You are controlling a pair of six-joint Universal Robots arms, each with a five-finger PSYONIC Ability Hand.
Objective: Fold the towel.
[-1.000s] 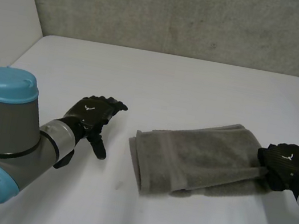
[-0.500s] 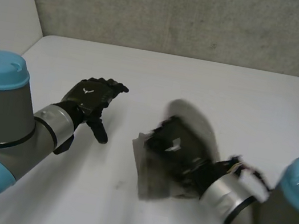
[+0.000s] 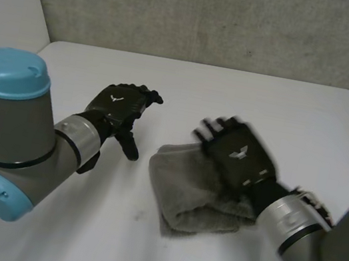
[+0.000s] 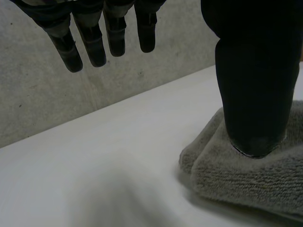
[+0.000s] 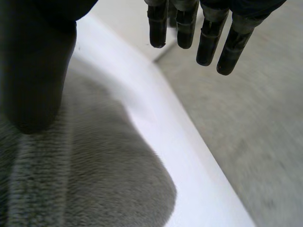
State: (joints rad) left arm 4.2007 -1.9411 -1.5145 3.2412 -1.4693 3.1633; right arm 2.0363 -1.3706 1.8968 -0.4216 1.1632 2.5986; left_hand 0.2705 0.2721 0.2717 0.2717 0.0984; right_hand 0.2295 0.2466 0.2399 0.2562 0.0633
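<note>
The fingers (image 5: 207,42) of the right hand (image 3: 238,152) are held straight and spread away from the thumb, with nothing grasped. The hand is placed over the towel (image 3: 193,198), and whether the cloth is touched cannot be told. The fingers (image 4: 93,45) of the left hand (image 3: 121,104) are likewise stretched out loosely, and nothing is held by them. This hand is seen above the bare worktop (image 3: 188,92), near the towel's left end. The grey towel is folded into a thick bundle and lies near the middle of the worktop, somewhat toward its front edge. A grey wall (image 3: 215,16) is seen behind the worktop's far edge.
</note>
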